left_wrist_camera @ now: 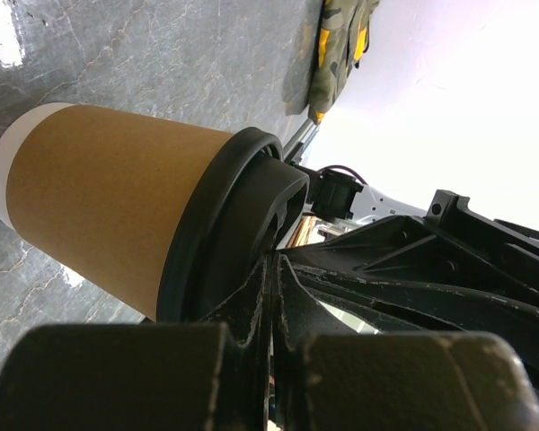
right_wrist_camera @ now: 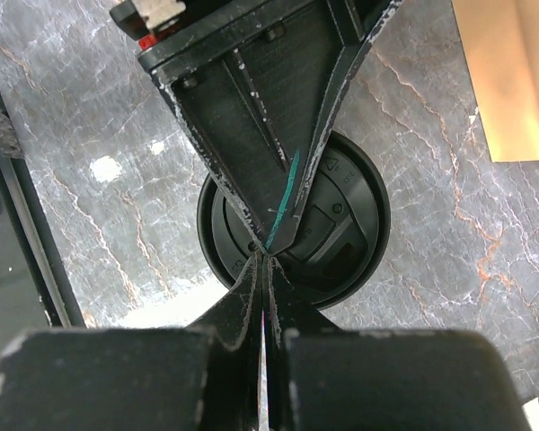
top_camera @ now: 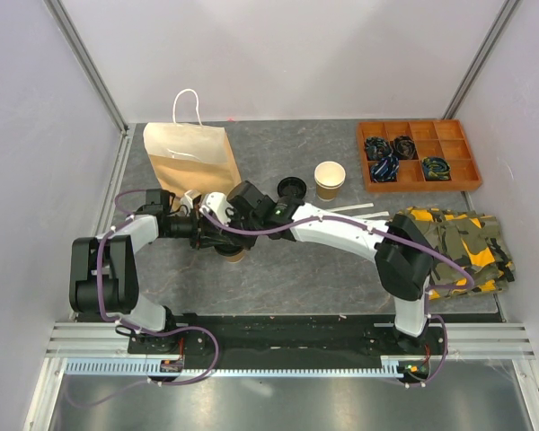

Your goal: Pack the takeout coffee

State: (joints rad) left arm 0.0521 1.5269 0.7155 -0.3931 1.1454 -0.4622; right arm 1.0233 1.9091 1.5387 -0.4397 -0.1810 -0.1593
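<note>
A tan paper cup (left_wrist_camera: 108, 211) with a black lid (left_wrist_camera: 225, 233) pressed on stands on the grey table; from above only a sliver of this cup (top_camera: 237, 255) shows under the two wrists. Seen from the right wrist, the lid (right_wrist_camera: 341, 215) lies straight below. My left gripper (left_wrist_camera: 276, 262) is shut, its tips resting on the lid top. My right gripper (right_wrist_camera: 266, 260) is also shut, its tips meeting the left gripper (right_wrist_camera: 283, 235) at the lid's centre. A second cup (top_camera: 330, 179) stands open further back, with a loose black lid (top_camera: 293, 189) to its left.
A tan paper bag (top_camera: 190, 157) with white handles lies at the back left. An orange compartment tray (top_camera: 417, 154) holding rolled-up patterned cloths sits at the back right. A folded camouflage cloth (top_camera: 458, 247) lies at the right edge, beside a white strip (top_camera: 355, 209).
</note>
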